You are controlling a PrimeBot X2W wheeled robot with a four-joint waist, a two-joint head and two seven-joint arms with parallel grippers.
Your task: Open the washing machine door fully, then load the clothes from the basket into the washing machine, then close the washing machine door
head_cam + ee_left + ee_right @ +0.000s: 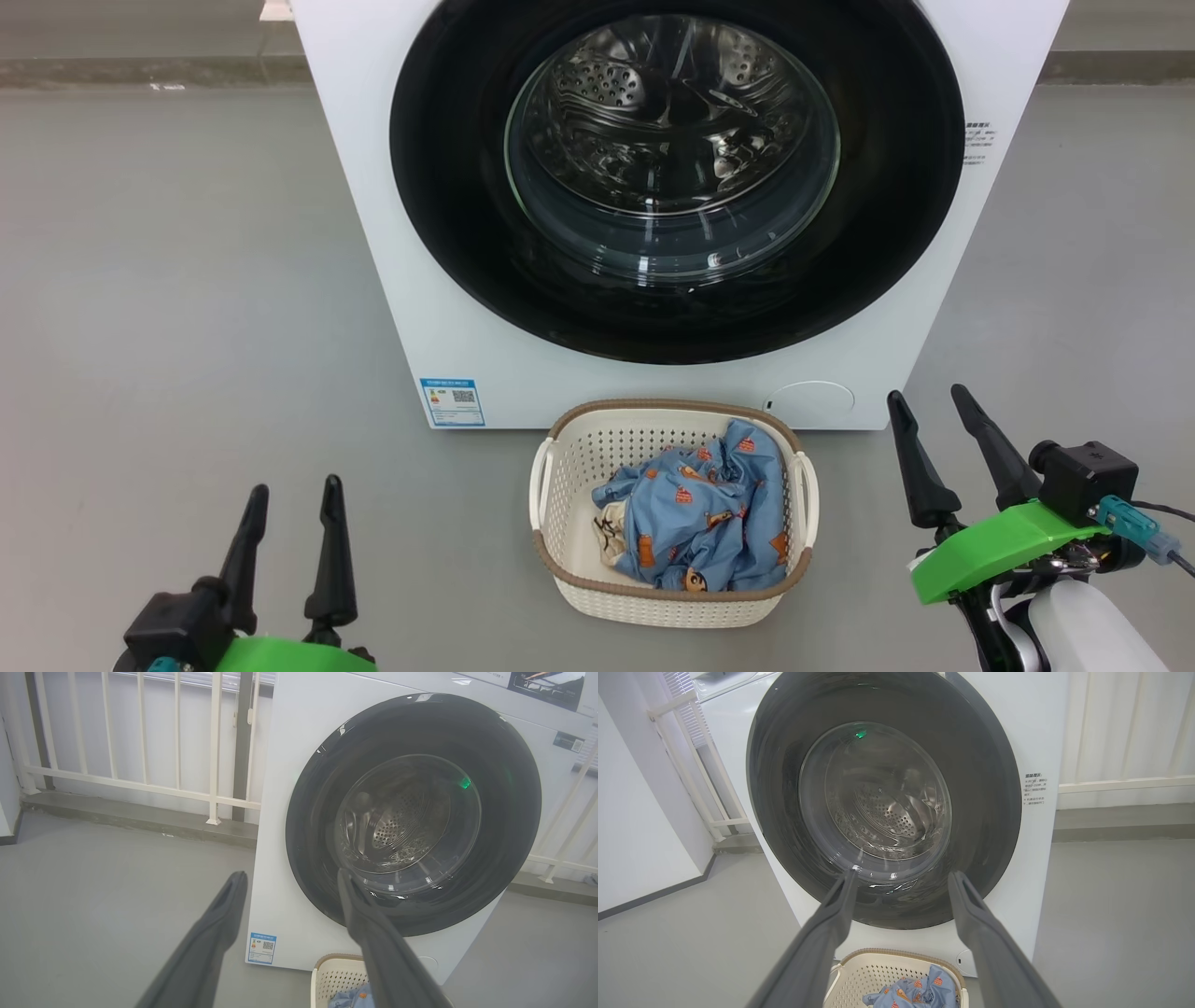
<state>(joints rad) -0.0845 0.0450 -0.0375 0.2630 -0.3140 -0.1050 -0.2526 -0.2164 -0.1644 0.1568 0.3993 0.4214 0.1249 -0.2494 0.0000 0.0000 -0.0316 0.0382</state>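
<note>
1. Glossy black door, shut, upper centre of frame: stiff, probably heavy, slick glass; likely best hooked at the rim.
2. Soft, light clothes heaped in basket, lower centre.
3. Wide open, empty: left claw lower left, right claw lower right.

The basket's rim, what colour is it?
Brown, woven-look, on the cream basket; clearest in the head view.
</note>
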